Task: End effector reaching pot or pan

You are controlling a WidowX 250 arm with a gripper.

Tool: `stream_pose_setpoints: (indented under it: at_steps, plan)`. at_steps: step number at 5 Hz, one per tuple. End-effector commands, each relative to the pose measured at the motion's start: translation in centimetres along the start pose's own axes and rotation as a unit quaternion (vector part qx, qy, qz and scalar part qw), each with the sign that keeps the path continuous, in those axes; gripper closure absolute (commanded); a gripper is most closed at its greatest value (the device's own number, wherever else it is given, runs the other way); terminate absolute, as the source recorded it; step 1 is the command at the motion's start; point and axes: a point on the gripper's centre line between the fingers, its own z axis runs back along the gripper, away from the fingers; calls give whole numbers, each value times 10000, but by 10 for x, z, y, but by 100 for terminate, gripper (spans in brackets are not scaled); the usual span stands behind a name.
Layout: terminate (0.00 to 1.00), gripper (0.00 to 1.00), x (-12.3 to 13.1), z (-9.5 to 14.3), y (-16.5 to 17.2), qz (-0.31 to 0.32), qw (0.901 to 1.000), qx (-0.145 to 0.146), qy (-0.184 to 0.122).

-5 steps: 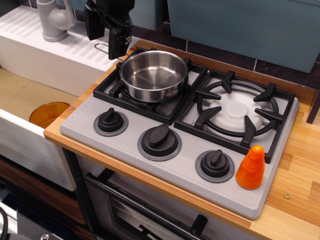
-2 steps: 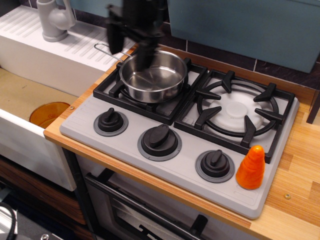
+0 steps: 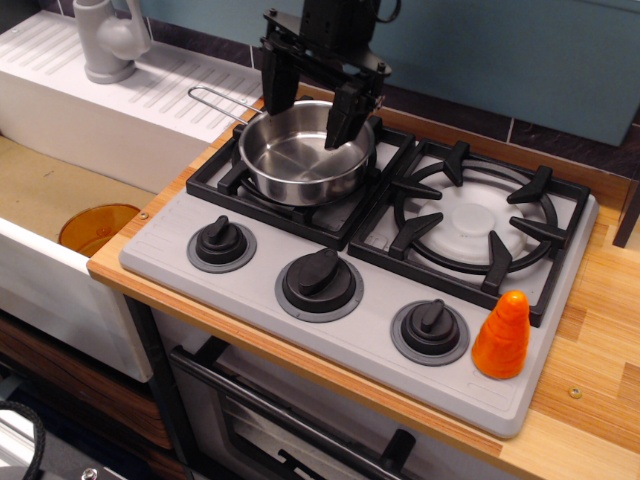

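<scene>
A small shiny steel pan (image 3: 300,160) sits on the left black burner grate (image 3: 225,170), its thin wire loop handle (image 3: 215,98) pointing back left. My black gripper (image 3: 308,118) hangs right over the pan's far rim. It is open, with its two long fingers spread wide. The left finger (image 3: 279,85) stands at the back left of the rim. The right finger (image 3: 343,118) is over the bowl near the back right. Nothing is between the fingers. I cannot tell whether the tips touch the pan.
The grey toy stove (image 3: 200,215) has three black knobs (image 3: 320,280) along its front and a right burner with a white disc (image 3: 470,215). An orange cone (image 3: 502,335) stands at the front right. A white sink (image 3: 60,110) with a grey tap (image 3: 105,40) is to the left.
The gripper has moved right from beyond the pan's handle to above the pan's far rim. The pan has not moved.
</scene>
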Motion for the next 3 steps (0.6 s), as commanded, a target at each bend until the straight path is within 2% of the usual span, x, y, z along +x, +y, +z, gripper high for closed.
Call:
stream_pose_setpoints:
  at_steps: [1, 3]
  plan:
    - [0, 0, 25, 15, -19, 317, 9988, -112, -361]
    - [0, 0, 40, 5, -29, 365, 9981, -219, -448]
